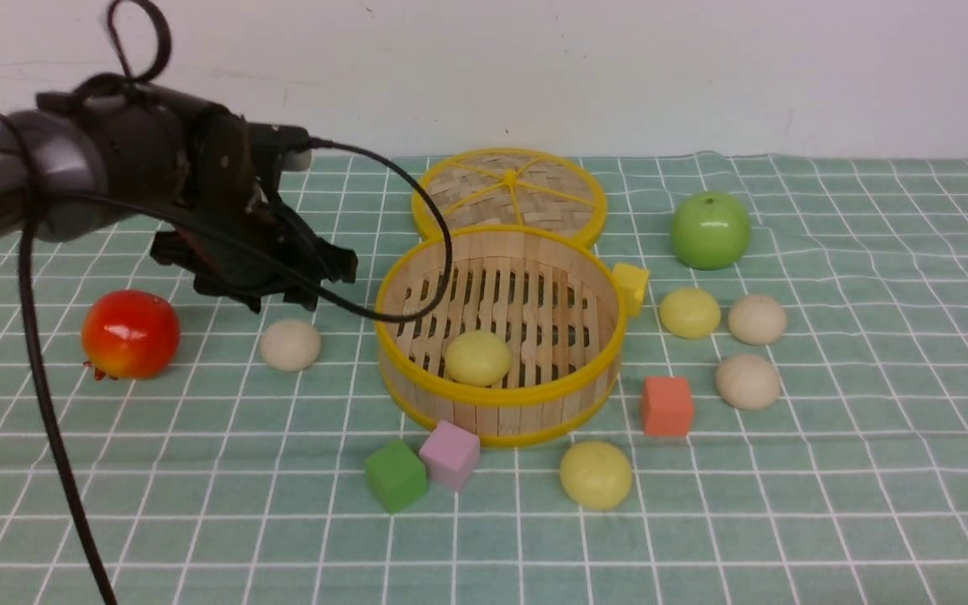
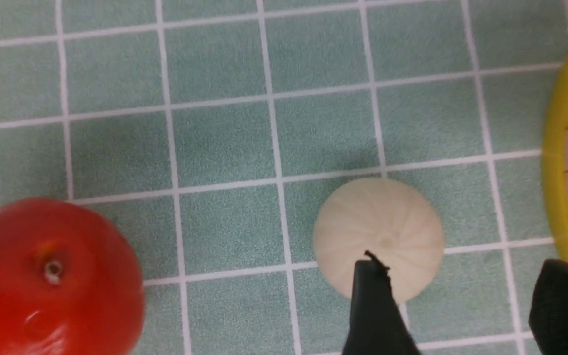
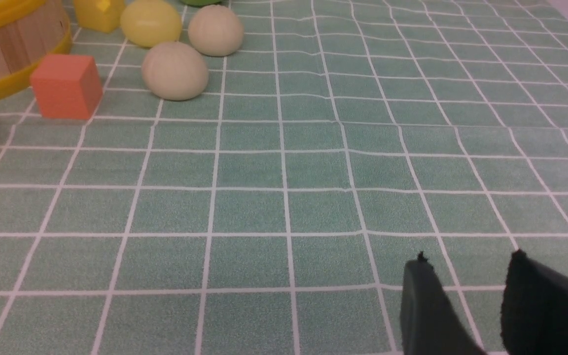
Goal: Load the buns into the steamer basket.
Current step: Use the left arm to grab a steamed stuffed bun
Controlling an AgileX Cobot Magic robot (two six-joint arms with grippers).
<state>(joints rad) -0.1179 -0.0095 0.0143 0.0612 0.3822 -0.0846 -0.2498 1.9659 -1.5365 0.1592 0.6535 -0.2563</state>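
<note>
Front view: steamer basket [image 1: 492, 397] sits mid-worktop [image 1: 870, 504], with the woven lid [image 1: 509, 189] lying flat just behind it. One pale yellow bun [image 1: 477, 357] is inside, on the slats near the front wall. The other five buns are out on the checked cloth:
- left white bun [image 1: 291, 344], left of the basket
- front yellow bun [image 1: 595, 475], in front of the basket
- right yellow bun [image 1: 689, 313], rear white bun [image 1: 757, 319] and near white bun [image 1: 748, 381], grouped on the right

Clutter:
- red fruit [image 1: 130, 334], far left
- green apple [image 1: 710, 229], right rear
- yellow cube [image 1: 631, 286], just beside the basket's right rim
- orange cube [image 1: 667, 406], right front
- green cube [image 1: 396, 476] and pink cube [image 1: 449, 454], side by side at front left

Left end effector [image 1: 303, 286] hangs above the cloth between red fruit and basket, over the left white bun, with a gap between them.

Left wrist view: fingers [image 2: 370, 305] are spread wide, nothing between them. The left white bun is below, partly hidden behind one fingertip. The other finger is near the basket's yellow rim. Red fruit is at the frame edge.

Right wrist view: right end effector [image 3: 469, 259] is over bare cloth, fingers apart with a clear gap, gripping nothing. It is well apart from the right-side bun group. Orange cube, yellow cube and a slice of basket wall show at the far side.
</note>
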